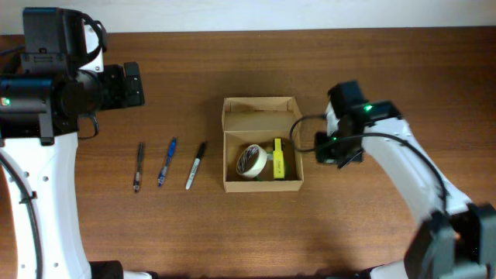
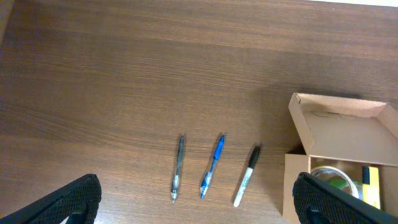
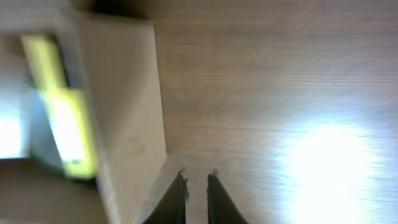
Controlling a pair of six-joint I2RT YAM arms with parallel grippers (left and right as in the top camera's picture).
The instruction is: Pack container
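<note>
The container (image 1: 229,163), a tan cardboard box, stands mid-table with its flap lid (image 1: 260,115) folded back. Inside lie a tape roll (image 1: 249,160) and a yellow item (image 1: 277,159). My right gripper (image 1: 338,153) hovers just right of the box; in the blurred right wrist view its fingers (image 3: 196,176) stand a narrow gap apart, holding nothing, beside the box's outer wall (image 3: 124,106). My left gripper (image 1: 133,84) is wide open, high at the table's left. Between its pads (image 2: 68,202) the left wrist view shows the pens, with the box (image 2: 336,118) partly behind the right finger.
Three writing tools lie side by side left of the box: a black pen (image 1: 139,166), a blue pen (image 1: 167,161) and a white marker with a black cap (image 1: 195,164). The left wrist view shows them too, the marker (image 2: 246,177) nearest the box.
</note>
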